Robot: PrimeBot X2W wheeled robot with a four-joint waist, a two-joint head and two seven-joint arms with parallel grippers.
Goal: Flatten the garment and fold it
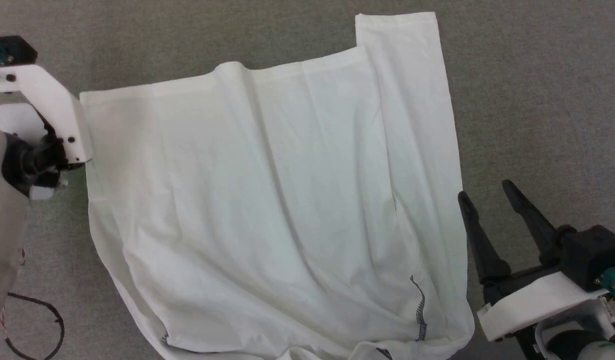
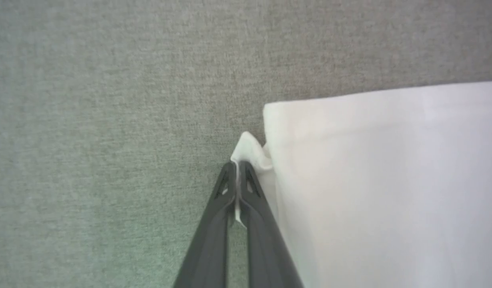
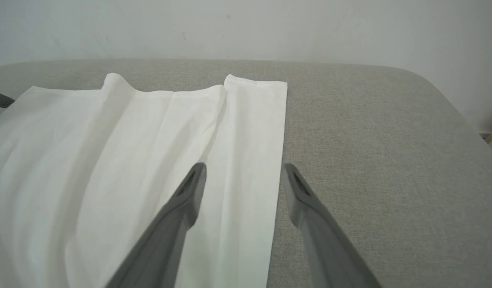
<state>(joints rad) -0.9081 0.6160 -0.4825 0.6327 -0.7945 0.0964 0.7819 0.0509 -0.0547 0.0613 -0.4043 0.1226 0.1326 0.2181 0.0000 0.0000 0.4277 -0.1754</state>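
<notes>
Two grippers at the garment (image 1: 267,200): one pinching, one spread wide.
The white long-sleeved top lies spread across the grey fabric tabletop (image 1: 537,75) with loose creases running down its body. One sleeve (image 1: 412,75) is laid straight along its right side and reaches past the far hem. Over on the left edge, the left gripper (image 2: 239,165) has its fingers pressed together on a small bunched tuck of white cloth, right beside the garment's far left corner. The right gripper (image 1: 485,191) sits at the sleeve's outer edge, fingers apart and holding nothing. In its wrist view one finger (image 3: 178,212) is over the sleeve and the other over bare tabletop. Grey zigzag stitching (image 1: 420,310) shows near the close edge.
</notes>
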